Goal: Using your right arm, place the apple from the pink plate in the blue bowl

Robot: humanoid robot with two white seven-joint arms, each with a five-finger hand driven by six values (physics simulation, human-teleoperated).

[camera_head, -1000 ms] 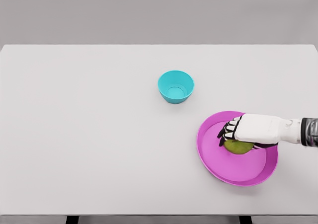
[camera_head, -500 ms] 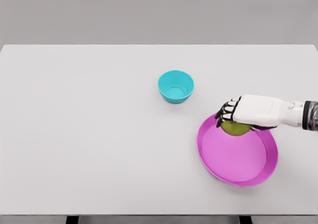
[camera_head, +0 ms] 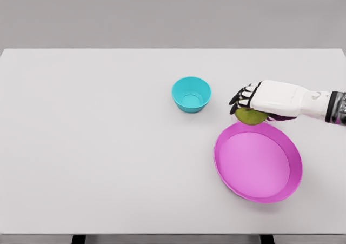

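A green apple [camera_head: 250,116] hangs in the air under my right hand [camera_head: 246,106], whose fingers are shut over its top. Hand and apple are just past the far rim of the pink plate [camera_head: 258,162], which holds nothing. The blue bowl [camera_head: 191,94] stands upright on the white table, roughly a hand's width to the left of the apple. My right arm enters from the right edge of the head view. The left arm does not show.
The white table [camera_head: 97,146] fills the view, with its front edge at the bottom and far edge near the top. Only the bowl and the plate stand on it.
My right hand has lifted the apple off the pink plate and carried it up and to the left, past the plate's far rim toward the bowl.
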